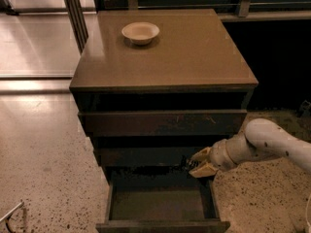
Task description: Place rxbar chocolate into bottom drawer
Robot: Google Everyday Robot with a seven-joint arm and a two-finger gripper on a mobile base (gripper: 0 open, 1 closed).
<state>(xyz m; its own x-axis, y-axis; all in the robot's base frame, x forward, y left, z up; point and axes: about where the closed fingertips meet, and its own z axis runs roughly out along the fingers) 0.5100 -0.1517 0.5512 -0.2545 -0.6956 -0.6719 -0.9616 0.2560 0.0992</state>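
The bottom drawer (pixel 116 203) stands pulled open at the foot of the brown cabinet, and its olive-brown floor shows nothing on it. My gripper (pixel 196 162), on a white arm coming from the right, hangs just above the drawer's back right corner, in front of the middle drawer front. Its tan fingers (pixel 202 154) are closed on a small dark flat piece, the rxbar chocolate (pixel 188 163), which is mostly hidden against the dark wood.
A round beige bowl (pixel 140 32) sits on the cabinet top (pixel 194 57) at the back left. Above the open drawer are a scratched wide drawer front (pixel 163 123) and a narrower scuffed one (pixel 141 156). Speckled floor lies on both sides.
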